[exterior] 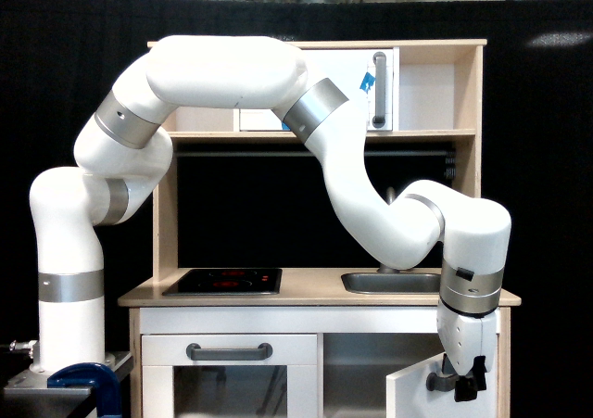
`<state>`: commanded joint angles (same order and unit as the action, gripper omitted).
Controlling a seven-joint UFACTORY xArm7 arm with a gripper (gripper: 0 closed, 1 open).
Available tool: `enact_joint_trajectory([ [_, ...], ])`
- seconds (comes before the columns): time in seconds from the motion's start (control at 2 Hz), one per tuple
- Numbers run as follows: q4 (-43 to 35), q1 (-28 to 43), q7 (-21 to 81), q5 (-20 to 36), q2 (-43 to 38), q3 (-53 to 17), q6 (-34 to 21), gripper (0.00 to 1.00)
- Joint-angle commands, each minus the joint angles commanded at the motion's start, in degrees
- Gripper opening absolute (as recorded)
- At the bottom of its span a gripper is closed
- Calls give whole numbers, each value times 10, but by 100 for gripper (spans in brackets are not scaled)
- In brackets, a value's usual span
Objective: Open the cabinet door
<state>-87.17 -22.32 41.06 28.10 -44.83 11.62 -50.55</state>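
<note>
Gripper [468, 387] low at the exterior view's right, dark fingers open at the grey bar handle [443, 380] of the cabinet door [422, 395]. Door stands swung well out from its frame, white panel angled toward the camera, dark cupboard opening [357, 373] showing beside it. Judgement: the door stands out with no grip on the handle, and the wrist hangs straight down from the surface [315, 293] edge so the pull can follow the hinge arc. Task looks largely done.

Bottom of the door is cut off by the frame edge; hinge side cannot be made out.

Further back: oven door [227, 386] with its own grey handle, shut; hob [224, 280] and sink [384, 282] on the surface; upper white door [357, 89] with vertical handle and blue tape, partly behind the arm [222, 70].
</note>
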Motion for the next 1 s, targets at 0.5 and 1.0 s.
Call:
enact_joint_trajectory([
  [0.5, -3, -3, -4, -4, 6, 1, -8, 100],
  [1.0, 25, -40, -26, -15, 133, -1, -113, 100],
])
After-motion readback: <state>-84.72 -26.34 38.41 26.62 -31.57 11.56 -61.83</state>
